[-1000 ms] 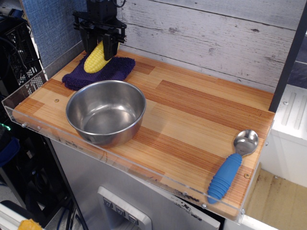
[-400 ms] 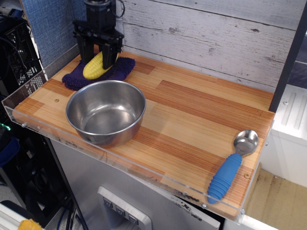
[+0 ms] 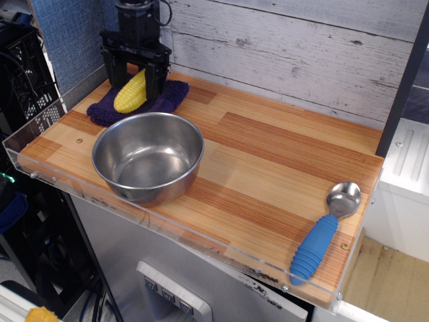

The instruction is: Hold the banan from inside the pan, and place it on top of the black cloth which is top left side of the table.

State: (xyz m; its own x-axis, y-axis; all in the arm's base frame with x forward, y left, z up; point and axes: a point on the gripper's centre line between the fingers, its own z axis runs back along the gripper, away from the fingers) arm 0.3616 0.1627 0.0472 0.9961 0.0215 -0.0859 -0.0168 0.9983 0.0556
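The yellow corn cob, the banan (image 3: 130, 92), lies tilted on the dark purple-navy cloth (image 3: 102, 111) at the table's far left corner. My black gripper (image 3: 134, 80) stands over it. Its fingers are spread to either side of the cob, and the left finger is clear of it, so the gripper looks open. The steel bowl, the pan (image 3: 151, 190), sits empty just in front of the cloth. The striped wood table (image 3: 268, 161) has a clear acrylic rim.
A blue-handled metal spoon (image 3: 325, 231) lies at the table's front right corner. A whitewashed plank wall (image 3: 281, 54) rises right behind the cloth and gripper. A black crate (image 3: 23, 74) stands off the table to the left.
The gripper lowered the cob onto the cloth and moved slightly left. Its fingers then spread wider, letting go of the cob, which now rests on the cloth.
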